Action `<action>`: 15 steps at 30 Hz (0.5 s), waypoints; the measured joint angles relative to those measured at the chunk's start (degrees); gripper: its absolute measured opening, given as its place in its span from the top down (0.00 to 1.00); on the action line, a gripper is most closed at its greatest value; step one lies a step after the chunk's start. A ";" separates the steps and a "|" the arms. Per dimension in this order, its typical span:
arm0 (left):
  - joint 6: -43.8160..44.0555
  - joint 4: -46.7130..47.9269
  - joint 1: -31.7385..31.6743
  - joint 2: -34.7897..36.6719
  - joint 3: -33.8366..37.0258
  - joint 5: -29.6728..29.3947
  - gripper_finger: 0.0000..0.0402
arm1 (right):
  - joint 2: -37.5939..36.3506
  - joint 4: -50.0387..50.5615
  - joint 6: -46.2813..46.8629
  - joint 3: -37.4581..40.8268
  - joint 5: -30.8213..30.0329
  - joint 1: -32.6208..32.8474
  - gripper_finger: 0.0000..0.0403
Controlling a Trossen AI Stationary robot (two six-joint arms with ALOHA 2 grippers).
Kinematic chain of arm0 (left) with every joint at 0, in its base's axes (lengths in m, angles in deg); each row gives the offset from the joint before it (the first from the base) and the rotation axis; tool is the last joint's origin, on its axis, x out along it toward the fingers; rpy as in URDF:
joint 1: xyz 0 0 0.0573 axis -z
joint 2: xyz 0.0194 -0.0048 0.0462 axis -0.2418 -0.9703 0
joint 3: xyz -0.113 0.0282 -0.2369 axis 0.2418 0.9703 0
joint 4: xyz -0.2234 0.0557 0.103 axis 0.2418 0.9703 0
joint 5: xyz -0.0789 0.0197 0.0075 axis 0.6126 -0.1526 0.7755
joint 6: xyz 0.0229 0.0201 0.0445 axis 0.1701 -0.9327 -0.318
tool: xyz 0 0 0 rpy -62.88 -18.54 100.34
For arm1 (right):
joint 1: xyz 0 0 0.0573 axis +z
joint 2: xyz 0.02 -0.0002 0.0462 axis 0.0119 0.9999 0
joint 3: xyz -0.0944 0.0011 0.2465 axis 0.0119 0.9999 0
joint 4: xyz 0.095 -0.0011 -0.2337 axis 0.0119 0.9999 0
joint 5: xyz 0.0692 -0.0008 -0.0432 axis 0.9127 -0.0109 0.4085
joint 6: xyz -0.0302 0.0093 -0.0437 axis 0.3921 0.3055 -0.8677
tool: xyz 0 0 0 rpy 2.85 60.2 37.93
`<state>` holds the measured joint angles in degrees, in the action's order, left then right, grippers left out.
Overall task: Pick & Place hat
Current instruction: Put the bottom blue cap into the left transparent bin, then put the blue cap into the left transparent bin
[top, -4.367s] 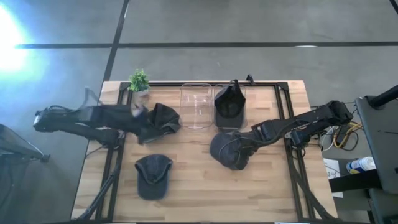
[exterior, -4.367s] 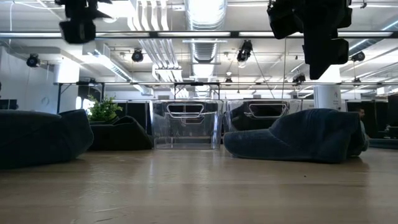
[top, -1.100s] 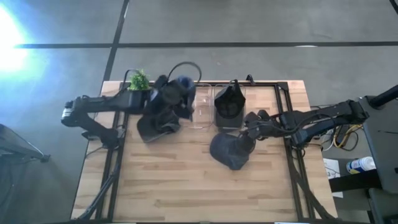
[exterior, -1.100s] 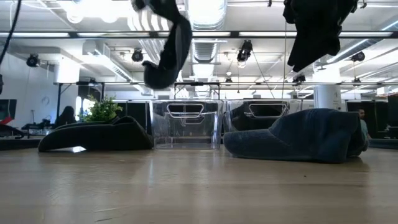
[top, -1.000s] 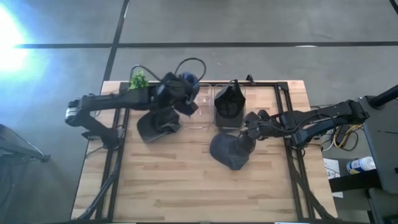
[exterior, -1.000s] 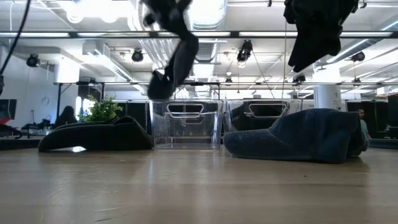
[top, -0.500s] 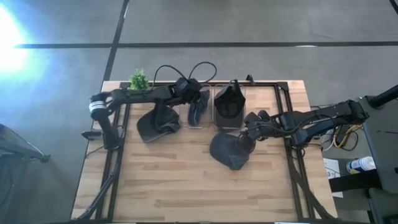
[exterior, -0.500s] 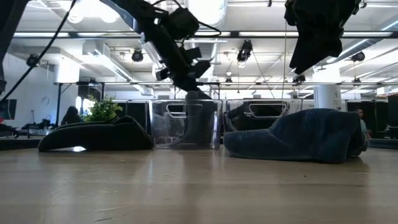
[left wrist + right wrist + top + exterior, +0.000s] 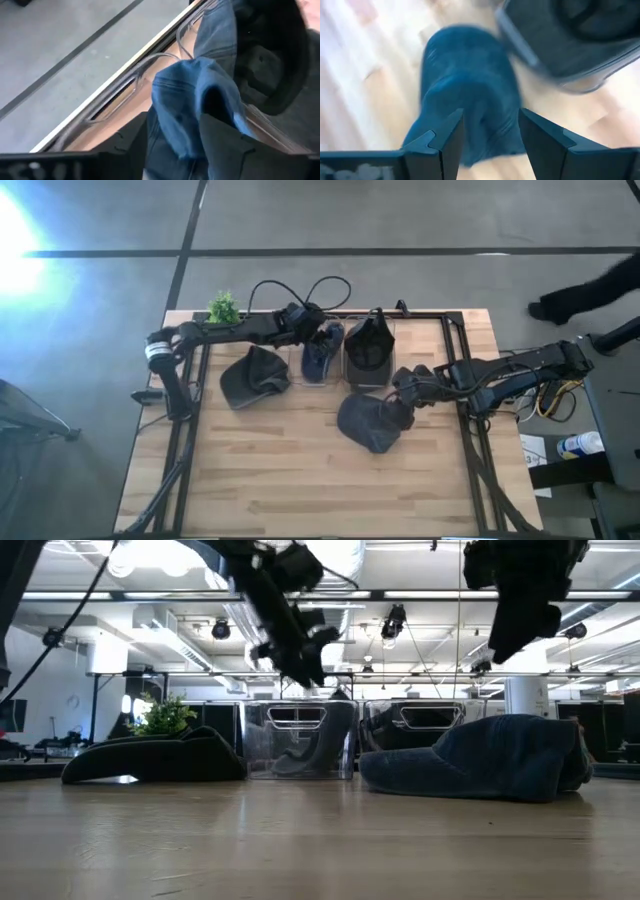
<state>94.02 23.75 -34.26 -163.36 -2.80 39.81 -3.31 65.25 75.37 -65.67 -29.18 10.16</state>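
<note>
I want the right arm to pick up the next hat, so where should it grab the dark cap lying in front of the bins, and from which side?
Probably from straight above. The dark cap lies flat on the table, crown bulging upward in the low view, so pinch the soft crown fabric. The right gripper already hangs open above its bin-side edge.

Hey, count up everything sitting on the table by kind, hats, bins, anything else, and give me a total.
Hats: 4, one in the left bin, one in the right bin, one loose on the left, one loose under the right claw.
Clear bins: 2, left bin, right bin.
Small plants: 1.
Total: 7.
</note>
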 joint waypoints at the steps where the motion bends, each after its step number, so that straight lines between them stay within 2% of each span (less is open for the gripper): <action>1: 0.04 2.51 0.20 1.41 -0.84 0.00 0.55 | 0.01 -0.02 -0.29 0.14 2.09 -0.02 0.55; 4: 0.09 9.92 1.41 5.99 -2.94 0.42 0.52 | 0.02 -0.08 -1.99 1.38 7.59 0.00 0.55; 8: 1.96 15.61 4.01 13.03 -3.50 5.65 0.51 | 0.04 -0.85 -4.48 5.03 11.62 -0.06 0.55; 12: 7.46 15.88 8.63 19.66 -0.01 9.96 0.51 | 0.07 -6.57 -4.23 7.58 16.77 0.42 0.55; 15: 8.22 15.64 13.96 22.25 4.96 10.05 0.51 | 0.49 -9.11 -3.37 7.97 17.27 1.19 0.55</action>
<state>102.24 39.39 -20.30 -141.12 2.16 49.87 -2.82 56.15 72.00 -57.70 -11.91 11.35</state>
